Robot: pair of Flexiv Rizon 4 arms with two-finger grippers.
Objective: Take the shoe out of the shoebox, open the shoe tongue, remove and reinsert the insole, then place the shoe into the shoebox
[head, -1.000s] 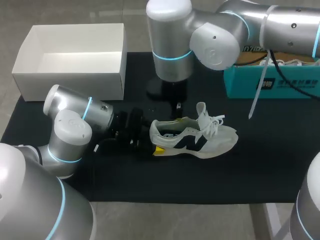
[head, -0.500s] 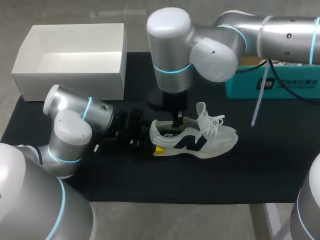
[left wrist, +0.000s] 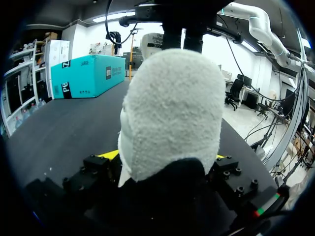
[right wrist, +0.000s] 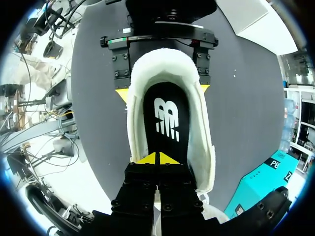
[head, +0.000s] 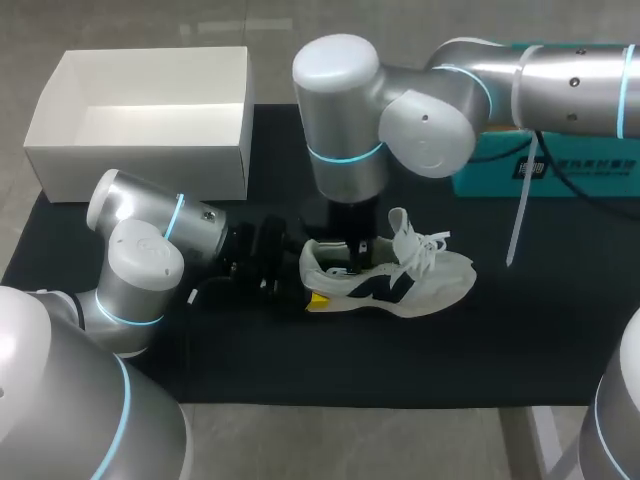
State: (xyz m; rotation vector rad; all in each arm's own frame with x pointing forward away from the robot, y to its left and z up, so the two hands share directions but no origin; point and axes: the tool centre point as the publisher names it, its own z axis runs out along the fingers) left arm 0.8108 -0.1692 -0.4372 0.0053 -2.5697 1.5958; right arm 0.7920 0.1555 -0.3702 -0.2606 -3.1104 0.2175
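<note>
Black-matted bench (head: 520, 350), two arms over it. White sneaker with navy side logo (head: 440, 280) is out of the open white cardboard shoebox (head: 140, 165), which looks empty. The sneaker stands upright on its sole on the mat, apart from the shoebox, off that box's near corner.

Progress, judged: take-out is done. The tongue stands up with loose laces and the mouth is wide, so the tongue looks opened. The black logo-printed insole (right wrist: 165, 118) lies flat inside. Cannot tell if it has been out and back; likely the pull is next, then reinsert, then back into the shoebox.

Left pincer (left wrist: 165, 156) is clamped on the sneaker's heel, one yellow tip on each side. Right pincer (right wrist: 157, 158) has its tips together, nothing visible between them, hanging point-down over the insole inside the shoe mouth.

Orientation: the long axis runs roughly parallel to the shoebox's long front wall. Heel end is nearer the shoebox, toe points away from it. A teal cardboard box (head: 560, 175) sits well apart from the shoebox, past the sneaker's toe side.
</note>
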